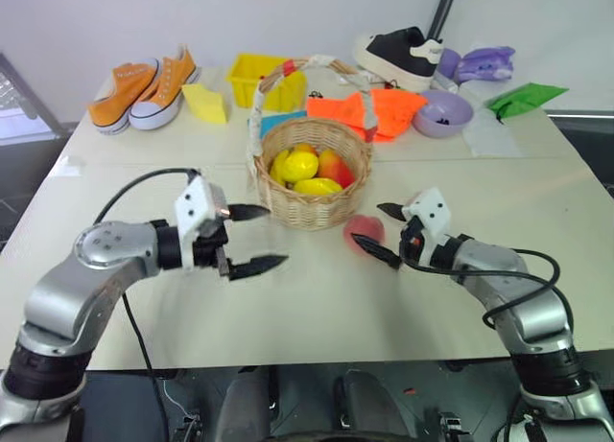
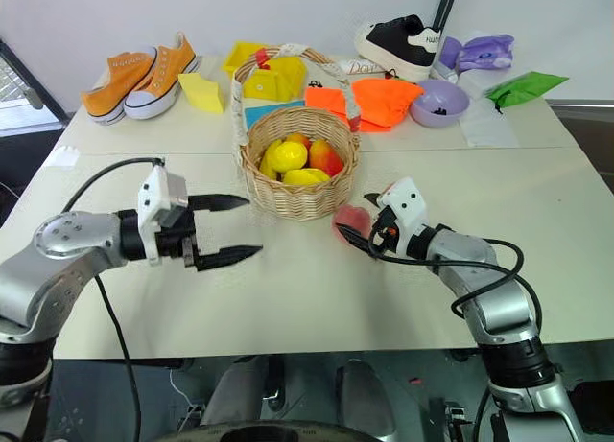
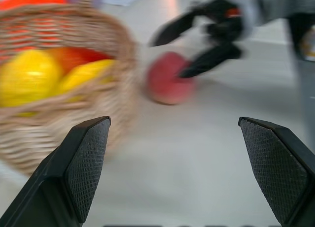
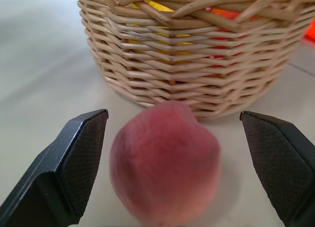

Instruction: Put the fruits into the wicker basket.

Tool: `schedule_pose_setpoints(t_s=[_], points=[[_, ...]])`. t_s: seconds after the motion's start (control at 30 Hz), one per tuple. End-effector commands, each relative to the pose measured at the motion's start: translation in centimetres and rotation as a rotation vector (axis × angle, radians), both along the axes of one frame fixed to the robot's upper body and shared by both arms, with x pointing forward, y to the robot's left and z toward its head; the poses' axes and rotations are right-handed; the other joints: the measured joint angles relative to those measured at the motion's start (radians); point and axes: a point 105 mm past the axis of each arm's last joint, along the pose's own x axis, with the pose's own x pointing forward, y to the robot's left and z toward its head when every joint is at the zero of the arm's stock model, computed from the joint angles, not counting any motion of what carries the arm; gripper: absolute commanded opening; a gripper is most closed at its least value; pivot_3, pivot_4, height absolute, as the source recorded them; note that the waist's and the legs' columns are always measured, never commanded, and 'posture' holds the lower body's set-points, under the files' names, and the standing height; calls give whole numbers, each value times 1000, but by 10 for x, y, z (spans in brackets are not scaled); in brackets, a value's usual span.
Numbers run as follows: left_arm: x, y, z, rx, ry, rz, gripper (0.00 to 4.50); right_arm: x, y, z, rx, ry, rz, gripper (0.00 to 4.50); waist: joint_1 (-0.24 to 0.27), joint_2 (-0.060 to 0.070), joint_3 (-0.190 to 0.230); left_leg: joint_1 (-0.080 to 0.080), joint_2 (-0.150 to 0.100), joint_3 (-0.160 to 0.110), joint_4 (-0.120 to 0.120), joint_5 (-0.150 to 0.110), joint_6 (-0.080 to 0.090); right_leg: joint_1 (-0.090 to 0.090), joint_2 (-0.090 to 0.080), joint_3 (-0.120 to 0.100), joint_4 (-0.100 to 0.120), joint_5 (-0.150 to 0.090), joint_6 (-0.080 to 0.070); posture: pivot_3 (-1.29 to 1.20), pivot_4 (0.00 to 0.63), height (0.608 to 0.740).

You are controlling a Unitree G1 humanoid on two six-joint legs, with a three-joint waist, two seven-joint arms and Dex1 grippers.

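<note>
The peach (image 4: 165, 160) lies on the table just beside the wicker basket (image 1: 312, 178), between the right gripper (image 1: 384, 233)'s spread fingers. Centre on it, then close gently. The left gripper (image 1: 251, 239) hangs released, empty.

Silver arms, black cables, black-fingered right hand (image 1: 387, 234).

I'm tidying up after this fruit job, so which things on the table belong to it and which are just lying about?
Job:
- wicker basket
- fruits in it
- peach beside it

Lying about:
- orange sneakers
- black shoe
- yellow bin
- purple bowl
- orange cloth
</note>
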Motion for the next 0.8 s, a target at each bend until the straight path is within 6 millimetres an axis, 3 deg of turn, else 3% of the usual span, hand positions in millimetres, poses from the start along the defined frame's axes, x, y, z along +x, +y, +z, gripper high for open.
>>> schedule_pose_setpoints(t_s=[0.03, 0.1, 0.2, 0.23, 0.3, 0.43, 0.53, 0.6, 0.67, 0.8], points=[[-9, -11, 8, -1, -37, -46, 4459, 4, 3, 0, -4, 36, -5, 4500, -3, 0, 0, 0, 0, 0, 0, 0, 0, 0, 0, 0, 0, 0, 0, 0, 150, 733], [-7, -13, 8, 4, -48, -33, 4459, 4, 3, -2, -11, 55, -10, 4500, -4, 0, 0, 0, 0, 0, 0, 0, 0, 0, 0, 0, 0, 0, 0, 0, 150, 733], [-6, -14, 7, 6, -49, -23, 4500, 0, 3, -3, -14, 70, -14, 3623, -4, 0, 0, 0, 0, 0, -1, 0, 0, -1, 0, 0, 0, 0, 0, 0, 150, 733], [-6, -14, 7, 7, -49, -19, 4500, -1, 3, -2, -15, 68, -16, 3067, -4, 0, 0, 0, 0, 0, -1, 0, 0, -1, 0, 0, 0, 0, 0, 0, 150, 733], [-4, -11, 4, 13, -44, -1, 4500, -5, 2, 3, -22, 45, -7, 2583, -5, 0, 0, 0, 0, 0, -1, 0, 0, -1, 0, 0, 0, 0, 0, 0, 150, 733], [2, 1, -5, 52, -47, 62, 4500, -19, 1, 23, -42, -27, 68, 2583, -4, 0, 0, 0, 0, 0, -1, 0, 1, -1, 0, 0, 0, 0, 0, 0, 150, 733], [12, 18, -9, 11, -56, 148, 4500, -35, 11, 66, -12, -142, 199, 2583, -6, 1, 0, 0, 0, 1, -1, 0, 1, -1, 0, 0, 0, 0, 0, 0, 150, 733], [17, 28, -15, 13, -68, 194, 4500, -30, 24, 99, 65, -231, 215, 2583, -14, 1, 0, 1, 0, 0, -1, 0, 1, -1, 0, 0, 0, 0, 0, 0, 150, 733], [22, 36, -20, 25, -102, 227, 4500, -14, 41, 118, 114, -284, 180, 2583, -26, 1, 0, 4, 1, 1, -2, 0, 1, 0, 0, 1, 2, 0, 0, 0, 150, 733], [28, 40, -17, -49, -124, 266, 4500, 14, 69, 119, 127, -272, 103, 2583, -24, 0, 0, 4, 1, 0, -3, 0, 0, -1, -1, 0, 3, 0, -1, 0, 150, 733]])
